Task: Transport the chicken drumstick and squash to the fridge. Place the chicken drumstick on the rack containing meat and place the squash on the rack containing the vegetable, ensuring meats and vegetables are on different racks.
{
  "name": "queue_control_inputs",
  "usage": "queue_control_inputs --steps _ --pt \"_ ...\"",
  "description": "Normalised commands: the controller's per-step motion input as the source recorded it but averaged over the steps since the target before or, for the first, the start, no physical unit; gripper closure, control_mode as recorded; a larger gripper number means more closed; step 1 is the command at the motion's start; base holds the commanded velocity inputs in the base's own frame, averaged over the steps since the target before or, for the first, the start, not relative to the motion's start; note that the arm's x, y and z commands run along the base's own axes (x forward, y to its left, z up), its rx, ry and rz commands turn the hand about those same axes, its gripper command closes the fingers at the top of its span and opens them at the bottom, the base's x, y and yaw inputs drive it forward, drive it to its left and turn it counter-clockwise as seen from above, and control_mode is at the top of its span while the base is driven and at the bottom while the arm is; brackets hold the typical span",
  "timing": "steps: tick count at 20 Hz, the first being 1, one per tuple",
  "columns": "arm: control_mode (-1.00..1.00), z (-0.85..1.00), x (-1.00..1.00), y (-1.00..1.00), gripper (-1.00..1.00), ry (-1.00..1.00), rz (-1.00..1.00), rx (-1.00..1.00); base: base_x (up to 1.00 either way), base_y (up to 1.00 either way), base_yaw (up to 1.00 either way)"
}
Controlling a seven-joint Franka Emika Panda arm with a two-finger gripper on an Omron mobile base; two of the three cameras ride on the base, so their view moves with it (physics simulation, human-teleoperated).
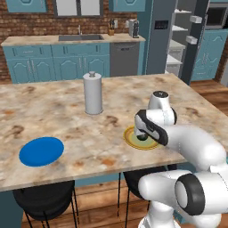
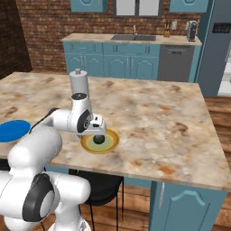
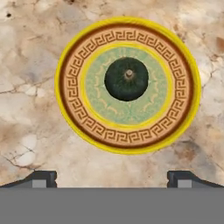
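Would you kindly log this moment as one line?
gripper: open, empty | above squash | squash: centred on plate | fridge: open

A dark green squash (image 2: pixel 99 139) sits mid-plate (image 2: pixel 111 143) near the counter's (image 2: pixel 149 117) front edge, a grey canister (image 2: pixel 78 83) behind, a blue plate (image 2: pixel 12 130) at the left edge.

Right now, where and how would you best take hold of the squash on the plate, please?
Probably from straight above. The squash sits stem-up at the centre of the yellow-rimmed plate, round and dark green. Close the open gripper across its widest part, fingers either side, clear of the plate's rim.
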Motion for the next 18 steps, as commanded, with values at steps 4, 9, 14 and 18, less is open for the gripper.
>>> queue_control_inputs --steps 4,9,14,18 --pt "-1.00 -0.32 0.46 0.00 -1.00 0.01 0.00 0.00 0.00 0.00 0.00" --pt "-1.00 -0.12 0.31 -0.02 -1.00 0.00 0.00 0.00 0.00 0.00 0.00" --pt "-1.00 -0.24 0.35 -0.04 -1.00 0.01 0.01 0.01 0.00 0.00 0.00" --pt "-1.00 -0.22 0.02 -0.07 -1.00 0.05 0.00 0.02 0.00 0.00 0.00"
